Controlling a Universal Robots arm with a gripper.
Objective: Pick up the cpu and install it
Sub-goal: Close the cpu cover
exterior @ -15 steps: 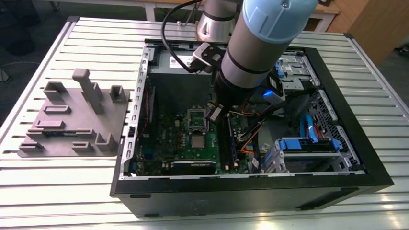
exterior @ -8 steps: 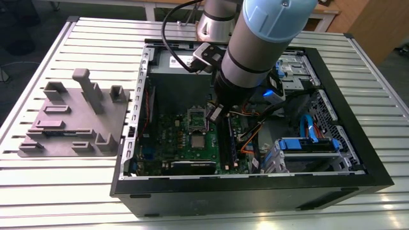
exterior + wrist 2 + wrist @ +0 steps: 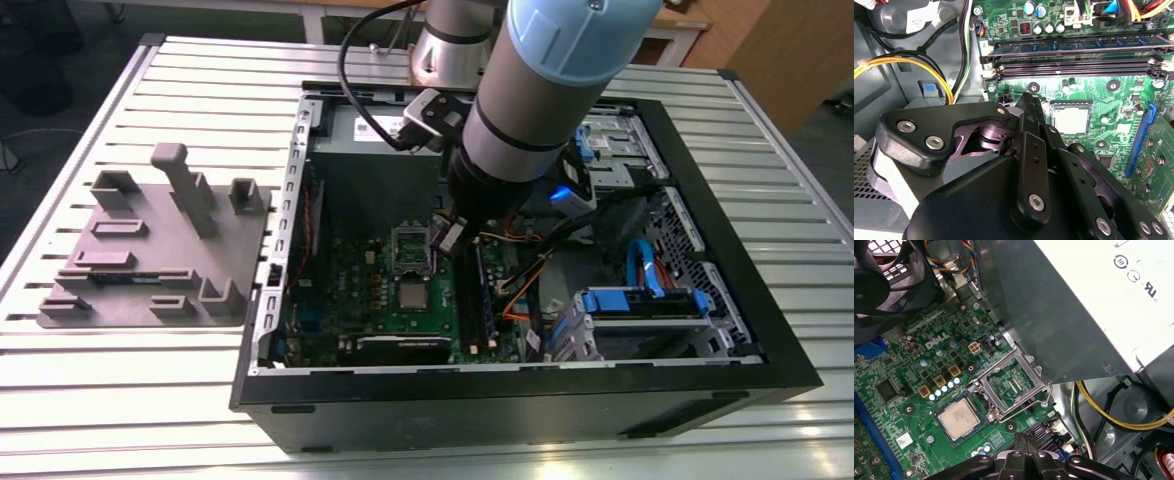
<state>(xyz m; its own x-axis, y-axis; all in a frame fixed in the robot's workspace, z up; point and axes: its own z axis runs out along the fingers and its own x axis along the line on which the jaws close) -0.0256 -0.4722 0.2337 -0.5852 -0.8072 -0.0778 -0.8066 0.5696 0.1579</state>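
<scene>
The cpu (image 3: 960, 417) is a small silver-grey square lying flat in its socket on the green motherboard (image 3: 899, 375); it also shows in the second wrist view as the cpu (image 3: 1072, 119) and in the exterior view as the cpu (image 3: 416, 294). The silver socket frame (image 3: 1013, 382) stands flipped open beside it. My gripper (image 3: 1029, 100) hangs a little above the board, off to one side of the cpu, near the memory slots. Its black fingers (image 3: 1026, 442) are pressed together with nothing between them. In the exterior view the gripper (image 3: 449, 238) is inside the open computer case (image 3: 534, 400).
A big grey power supply box (image 3: 1089, 305) overhangs the socket frame. Memory slots (image 3: 1074, 55), yellow cables (image 3: 904, 62), a black fan (image 3: 884, 285) and a blue drive cage (image 3: 641, 300) crowd the case. A grey fixture plate (image 3: 154, 250) lies on the slatted table at the exterior view's left.
</scene>
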